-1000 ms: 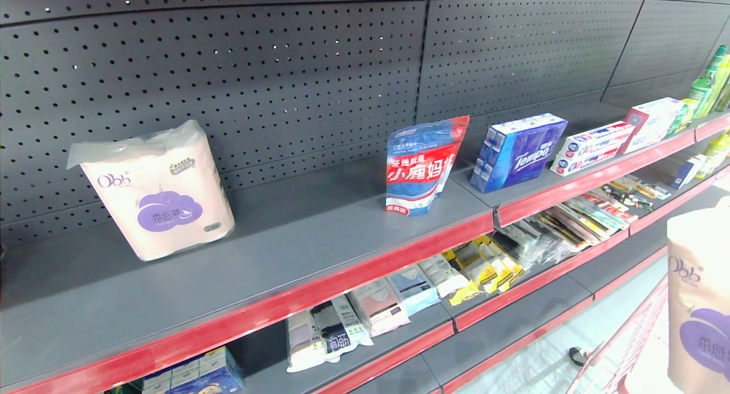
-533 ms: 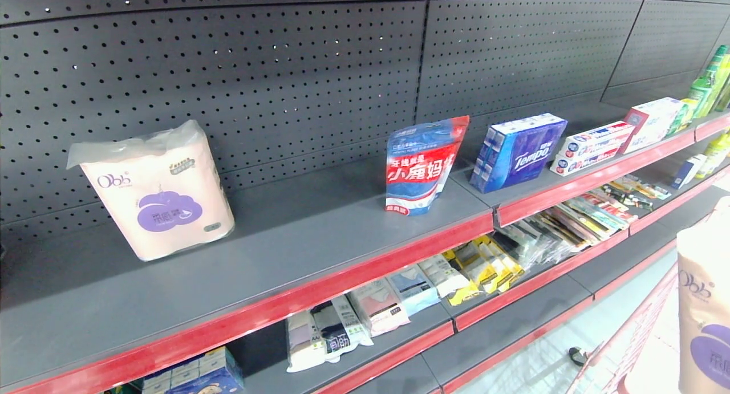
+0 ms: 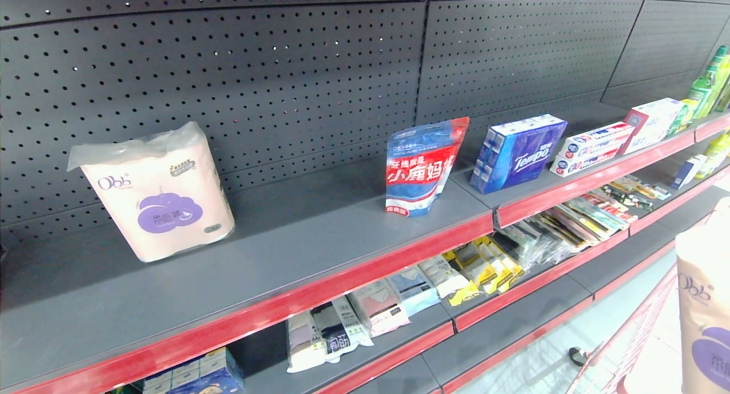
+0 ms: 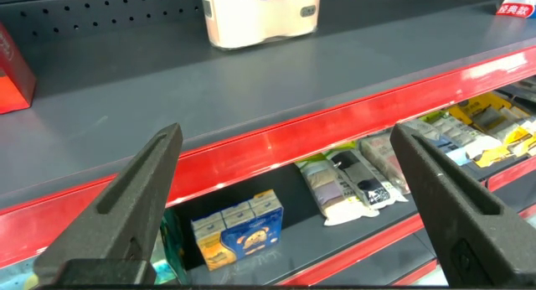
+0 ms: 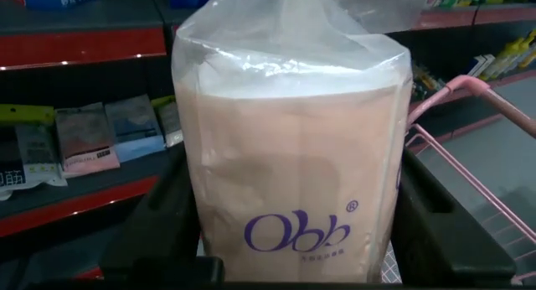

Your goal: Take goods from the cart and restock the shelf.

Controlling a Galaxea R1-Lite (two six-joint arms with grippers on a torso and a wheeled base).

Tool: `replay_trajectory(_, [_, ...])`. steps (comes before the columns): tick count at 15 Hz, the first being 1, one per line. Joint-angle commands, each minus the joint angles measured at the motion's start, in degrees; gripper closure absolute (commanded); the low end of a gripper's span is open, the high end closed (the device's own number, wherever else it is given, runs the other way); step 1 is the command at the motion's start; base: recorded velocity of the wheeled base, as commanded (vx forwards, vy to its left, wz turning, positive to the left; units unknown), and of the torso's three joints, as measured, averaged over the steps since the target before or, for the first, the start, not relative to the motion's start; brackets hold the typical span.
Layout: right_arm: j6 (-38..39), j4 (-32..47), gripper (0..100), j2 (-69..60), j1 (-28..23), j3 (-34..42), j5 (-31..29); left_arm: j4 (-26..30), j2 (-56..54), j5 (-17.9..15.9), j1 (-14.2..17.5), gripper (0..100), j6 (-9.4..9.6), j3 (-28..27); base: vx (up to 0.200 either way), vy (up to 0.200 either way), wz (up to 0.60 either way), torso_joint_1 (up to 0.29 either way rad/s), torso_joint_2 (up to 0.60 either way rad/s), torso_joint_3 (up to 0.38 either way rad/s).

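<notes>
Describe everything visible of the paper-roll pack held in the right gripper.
The paper-roll pack is a tall, pale peach bundle in clear glossy film that bunches loosely at its top. Purple lettering and a purple cloud patch mark its front. It stands upright, clamped between the dark fingers of the right gripper, one on each side. It is beside the pink cart rail, not on the shelf; its base is out of view.

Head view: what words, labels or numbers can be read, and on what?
Legible print, described rather than quoted:
Purple logo lettering: toilet paper pack on the upper shelf.
Same lettering: second toilet paper pack, right edge.
White characters on a red band: blue pouch.
White script: blue tissue box.
Too small to read: toothpaste boxes, lower-shelf packets.
</notes>
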Motion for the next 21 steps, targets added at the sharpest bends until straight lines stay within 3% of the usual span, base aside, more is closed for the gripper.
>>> replay_trajectory(1, [-0.1, 0.1, 100, 0.6, 0.0, 0.0, 0.0, 0.0, 0.0, 0.0, 0.0, 0, 0.0, 0.0, 0.0, 0.0, 0.0, 0.159, -0.33, -0.173])
replay_trajectory(21, [-1.6, -0.7, 100, 3.5, 0.3, -0.2, 0.3, 0.0, 0.0, -0.1, 0.0, 0, 0.09, 0.0, 0.0, 0.0, 0.0, 0.147, -0.3, -0.162])
